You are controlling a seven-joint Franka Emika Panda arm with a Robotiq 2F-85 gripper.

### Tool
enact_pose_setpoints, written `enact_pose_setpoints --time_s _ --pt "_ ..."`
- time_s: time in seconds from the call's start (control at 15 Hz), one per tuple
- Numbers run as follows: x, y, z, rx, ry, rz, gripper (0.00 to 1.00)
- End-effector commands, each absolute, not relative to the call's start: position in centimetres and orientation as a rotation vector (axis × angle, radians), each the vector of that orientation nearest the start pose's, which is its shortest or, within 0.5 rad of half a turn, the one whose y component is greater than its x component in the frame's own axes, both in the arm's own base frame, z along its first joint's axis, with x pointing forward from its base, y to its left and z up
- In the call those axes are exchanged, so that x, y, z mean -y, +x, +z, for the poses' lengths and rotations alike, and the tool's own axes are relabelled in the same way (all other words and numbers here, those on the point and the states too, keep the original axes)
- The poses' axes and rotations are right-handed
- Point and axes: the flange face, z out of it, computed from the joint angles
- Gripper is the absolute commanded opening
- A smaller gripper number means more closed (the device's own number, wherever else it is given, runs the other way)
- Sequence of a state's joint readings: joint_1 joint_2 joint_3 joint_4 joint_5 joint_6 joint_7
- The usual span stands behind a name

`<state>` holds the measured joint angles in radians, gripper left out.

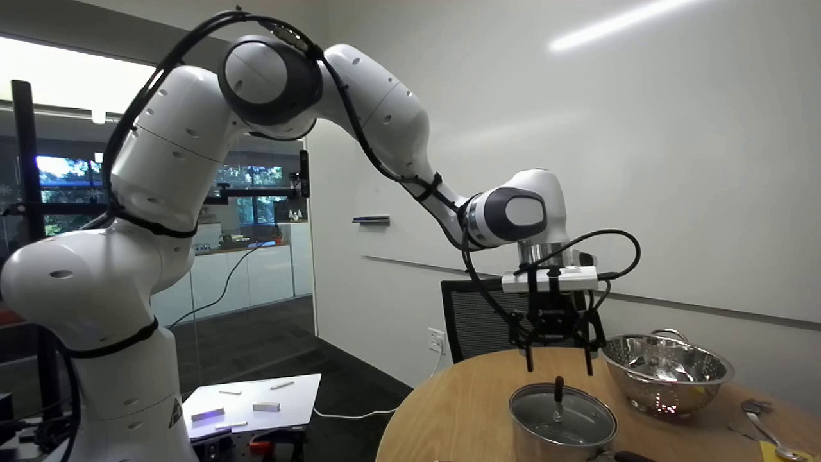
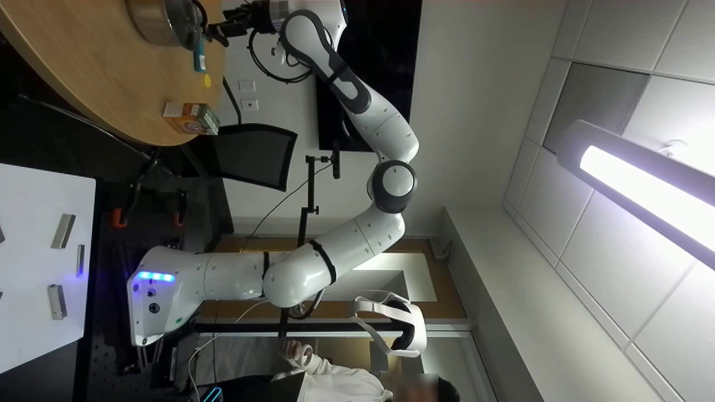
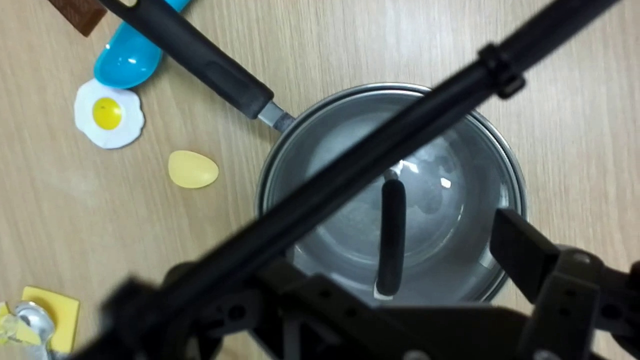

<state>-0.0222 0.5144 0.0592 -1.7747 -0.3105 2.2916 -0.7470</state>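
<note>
Hovering above the pot [image 1: 535,449], our gripper [image 1: 559,364] has its two fingers [image 1: 530,361] spread wide, and we see nothing held between them. We judge the step in hand to be an approach to the lid [image 3: 430,215], since its black handle [image 3: 393,235] lies beneath the gap. The lid sits on the pot, which stands on the table [image 1: 462,410] near the colander [image 1: 664,386].

In the wrist view, we find the handle running crosswise to the line from finger to finger, so the pads should meet its long sides. Gripping it from here would, we think, call for a straight, centred descent until one finger stands on each side, and only then for bringing them together. Coming down off-centre could knock the glass.

No contact shows in the exterior views, but we cannot tell exactly how much clearance remains. A dark bar [image 3: 350,170] crosses the wrist view and covers part of the lid, so we cannot make out both fingertips there. Beside the pot we also see a blue spoon [image 3: 126,59], a fried egg [image 3: 107,114] and a yellow piece [image 3: 193,169], all apart from the gripper.
</note>
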Motion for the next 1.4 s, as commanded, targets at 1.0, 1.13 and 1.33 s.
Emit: enact_pose_setpoints --time_s 1.0,1.13,1.33 --pt "-4.1 65.8 24.5 1.597 -2.919 0.148 1.0" --pt "-4.1 65.8 24.3 1.598 -2.917 0.153 0.74" --pt "-4.0 65.8 24.2 1.6 -2.914 0.159 0.51"
